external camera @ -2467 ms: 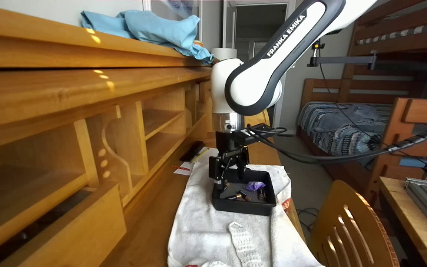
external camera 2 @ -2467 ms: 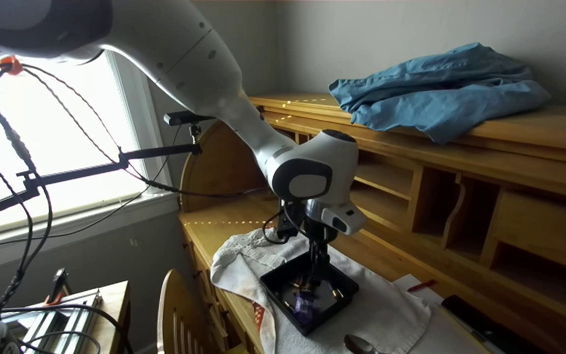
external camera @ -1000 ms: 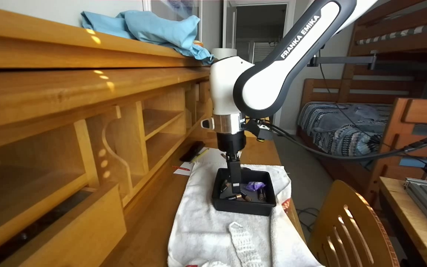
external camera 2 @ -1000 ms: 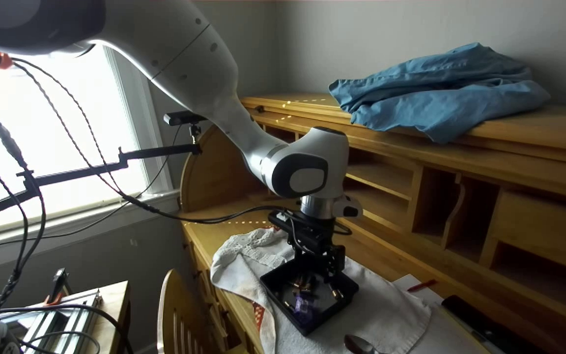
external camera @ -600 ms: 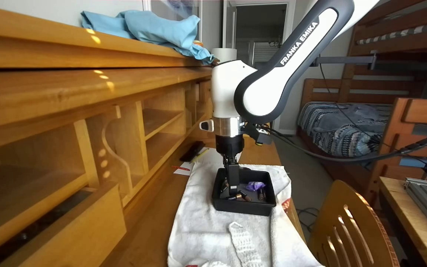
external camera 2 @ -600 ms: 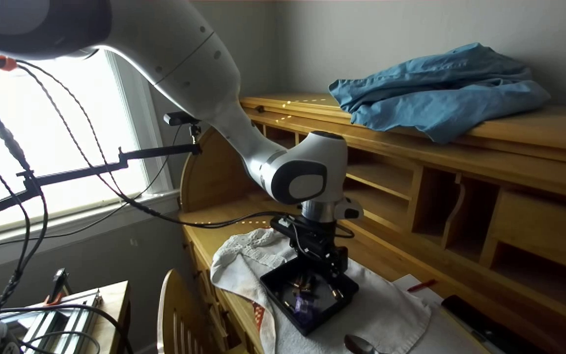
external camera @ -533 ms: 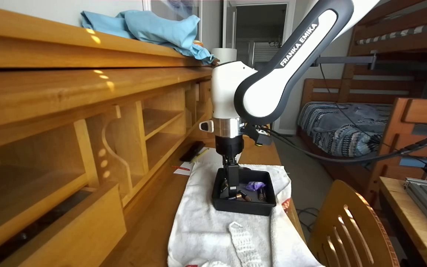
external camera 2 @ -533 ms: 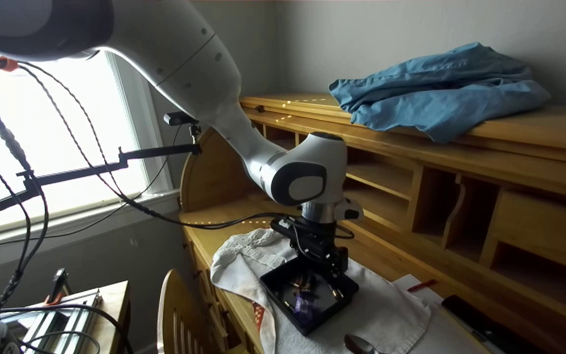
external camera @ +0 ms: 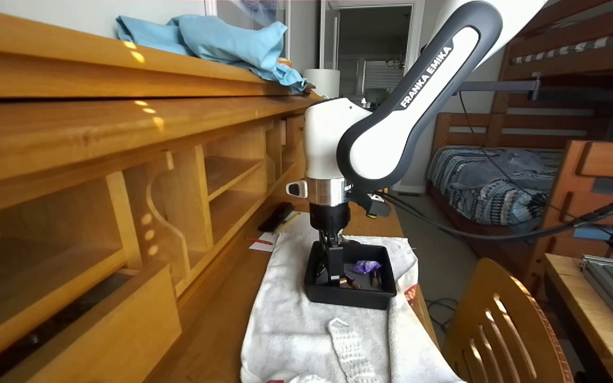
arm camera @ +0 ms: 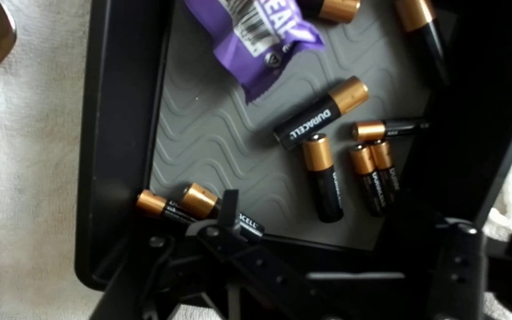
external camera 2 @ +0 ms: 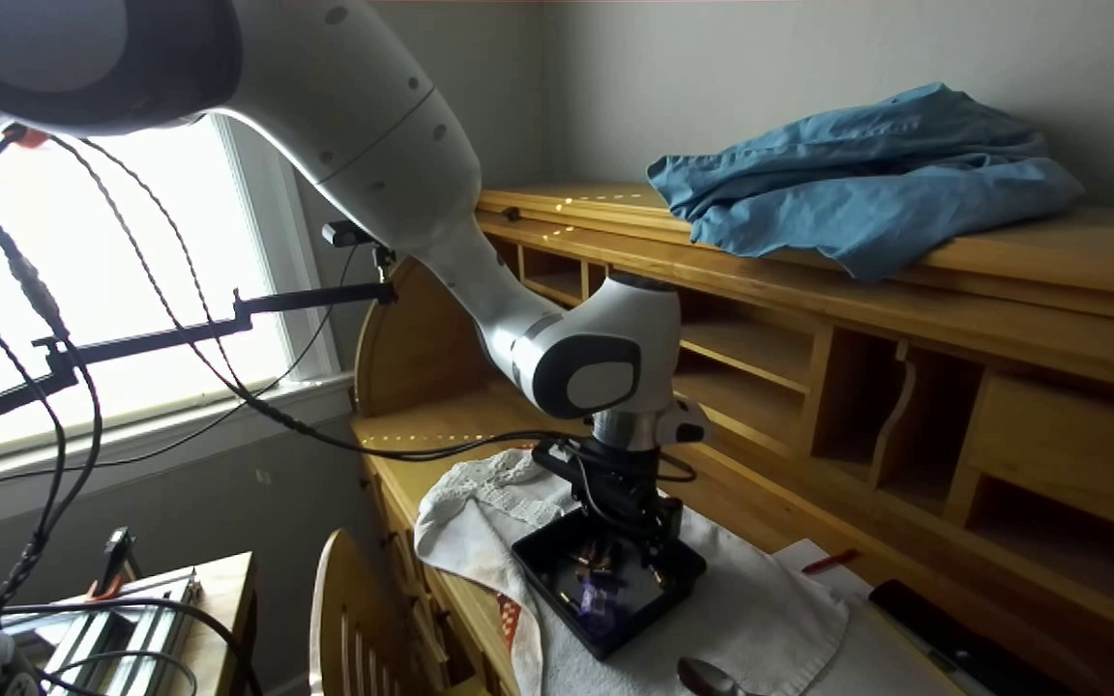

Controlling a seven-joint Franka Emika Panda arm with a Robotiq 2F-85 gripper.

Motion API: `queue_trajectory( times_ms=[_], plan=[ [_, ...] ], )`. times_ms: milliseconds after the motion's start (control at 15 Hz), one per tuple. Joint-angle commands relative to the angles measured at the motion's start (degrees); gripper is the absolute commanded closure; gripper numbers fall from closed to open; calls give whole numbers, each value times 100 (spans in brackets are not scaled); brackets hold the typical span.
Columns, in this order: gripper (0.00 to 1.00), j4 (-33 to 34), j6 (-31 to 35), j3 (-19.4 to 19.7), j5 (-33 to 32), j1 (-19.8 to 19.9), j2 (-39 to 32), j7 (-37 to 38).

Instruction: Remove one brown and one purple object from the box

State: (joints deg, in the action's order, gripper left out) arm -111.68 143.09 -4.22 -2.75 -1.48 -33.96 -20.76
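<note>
End effector (arm camera: 334, 209) was wide inside the box (arm camera: 116, 133)

Its jaws stood far apart by the brown-tipped batteries (arm camera: 320, 114). Farther off in the box lay the purple wrapper (arm camera: 256, 53). A towel (external camera: 296, 324) lay under the box, on the desk (external camera: 221, 311).
</note>
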Motion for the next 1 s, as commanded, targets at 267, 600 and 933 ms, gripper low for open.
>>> queue_trajectory(
  times_ms=[267, 600, 933],
  plan=[
    [70, -52, 175, -78, -131, 121, -70, -50],
    [100, -99, 205, -69, -135, 135, -74, -44],
    [96, -166, 54, -110, 30, 215, 132, 52]
  ],
)
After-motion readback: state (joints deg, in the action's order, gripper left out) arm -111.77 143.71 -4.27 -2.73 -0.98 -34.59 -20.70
